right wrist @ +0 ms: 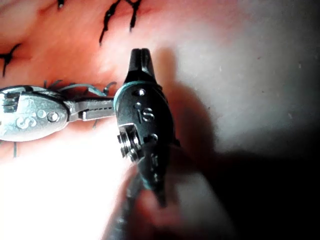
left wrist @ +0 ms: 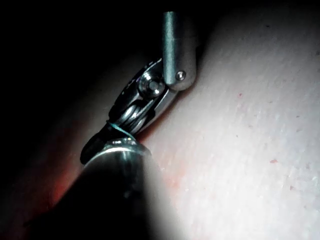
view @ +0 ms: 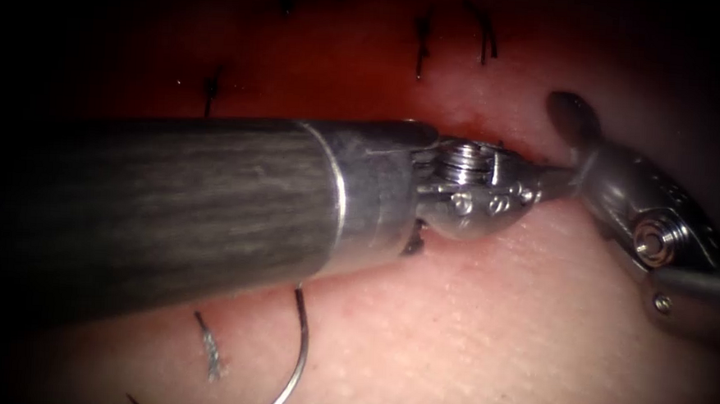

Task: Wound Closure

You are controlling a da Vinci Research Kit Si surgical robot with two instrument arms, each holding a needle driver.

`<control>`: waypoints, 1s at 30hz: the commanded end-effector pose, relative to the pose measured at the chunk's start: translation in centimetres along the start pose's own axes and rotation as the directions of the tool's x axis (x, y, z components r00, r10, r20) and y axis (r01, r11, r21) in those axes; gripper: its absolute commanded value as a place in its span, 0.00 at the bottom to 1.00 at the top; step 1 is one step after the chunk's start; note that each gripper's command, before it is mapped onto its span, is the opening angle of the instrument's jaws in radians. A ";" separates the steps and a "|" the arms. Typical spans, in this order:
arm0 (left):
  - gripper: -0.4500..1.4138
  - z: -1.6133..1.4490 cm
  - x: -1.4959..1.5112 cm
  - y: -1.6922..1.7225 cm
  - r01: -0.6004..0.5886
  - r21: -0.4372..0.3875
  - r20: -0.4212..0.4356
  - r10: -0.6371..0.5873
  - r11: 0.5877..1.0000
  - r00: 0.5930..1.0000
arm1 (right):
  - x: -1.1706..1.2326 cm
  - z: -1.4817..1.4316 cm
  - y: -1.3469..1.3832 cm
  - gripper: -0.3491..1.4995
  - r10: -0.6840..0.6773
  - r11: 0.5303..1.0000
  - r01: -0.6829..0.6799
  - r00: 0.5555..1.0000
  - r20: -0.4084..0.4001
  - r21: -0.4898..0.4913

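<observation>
Both tools meet over the cut. The left tool (view: 554, 181) lies across the tissue (view: 485, 332), its narrow jaws drawn together at the tip, with teal thread (right wrist: 85, 90) wound about the base of the right tool's jaws; whether the tip pinches thread cannot be told. The right tool (view: 574, 114) shows jaws closed together, pointing toward 11 o'clock, gripping nothing visible. The needle (view: 298, 355) lies free on the tissue, outside both tools, at about 7 o'clock from the left tool's tip and just below its shaft, not in the tissue. Cut thread ends (view: 483, 40) stand along the cut (view: 463, 125). Judgement: keep thread tension even and clear of the wrist joints.
</observation>
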 end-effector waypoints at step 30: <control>0.00 0.16 -0.53 -1.14 0.095 0.017 0.037 -0.096 0.995 0.995 | -0.36 -0.70 -0.38 0.00 -0.154 0.981 0.154 0.988 -0.011 0.117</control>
